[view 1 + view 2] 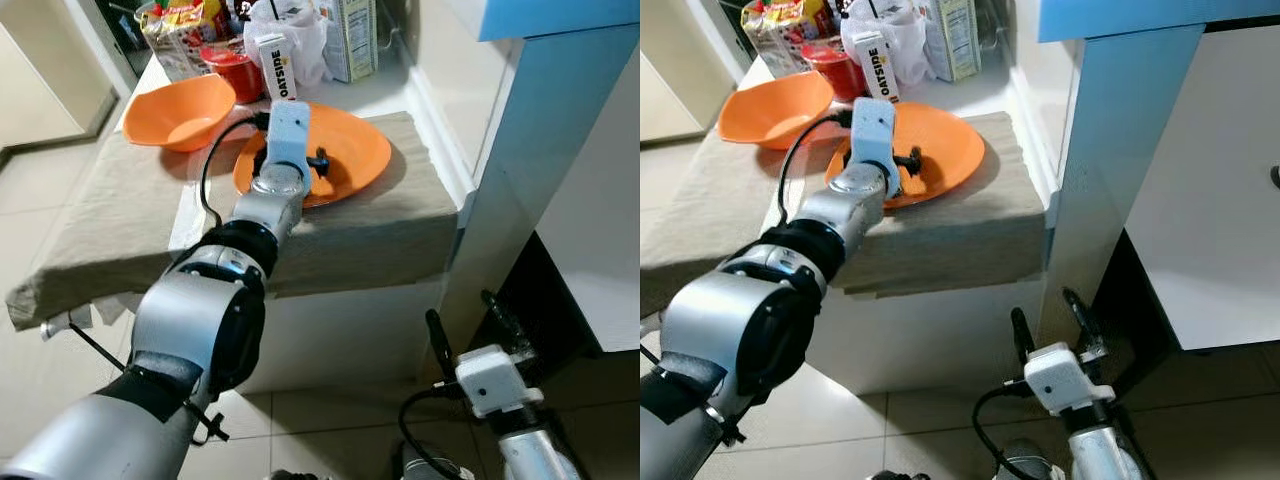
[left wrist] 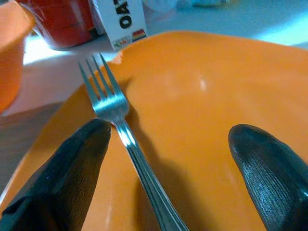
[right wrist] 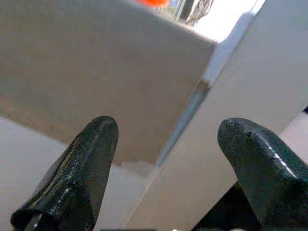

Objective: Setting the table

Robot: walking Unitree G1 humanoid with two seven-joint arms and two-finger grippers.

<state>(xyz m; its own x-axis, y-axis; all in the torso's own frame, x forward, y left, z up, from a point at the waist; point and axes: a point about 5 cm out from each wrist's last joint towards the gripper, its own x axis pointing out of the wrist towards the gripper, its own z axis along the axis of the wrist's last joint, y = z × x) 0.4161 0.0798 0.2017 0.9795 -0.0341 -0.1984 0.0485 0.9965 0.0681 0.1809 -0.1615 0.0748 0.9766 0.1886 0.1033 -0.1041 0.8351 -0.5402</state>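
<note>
Far left on the cloth-covered table [image 1: 120, 240]: an orange bowl [image 1: 185, 112], sitting empty at about ten o'clock from the plate, close enough to belong to the same setting. Behind it at twelve o'clock, a red tub [image 1: 236, 72], an oat drink carton [image 1: 277, 66] and a white bag [image 1: 300, 40], pushed back toward the wall, probably to leave the front free for laying places.

Centre now: an orange plate [image 1: 355, 150] resting on the cloth near the table's right end, with the left gripper [image 2: 178, 159] reaching in low over it. Fingers spread apart, clamped on nothing. Between them, nearer one finger [image 2: 72, 168], a metal fork [image 2: 113, 103] lying on the plate, tines aimed at twelve o'clock toward the carton, handle running back under the wrist. Looks like either a release just made or a grasp about to come; impossible to say which. A fork inside the plate suits carrying more than a finished place, so likely to belong beside the plate in the end.

Over to the right: a blue-edged white cabinet [image 1: 540, 150] standing just beside the table. Down at five o'clock, the right gripper [image 1: 470, 335] moving near the floor, fingers apart, holding nothing.
</note>
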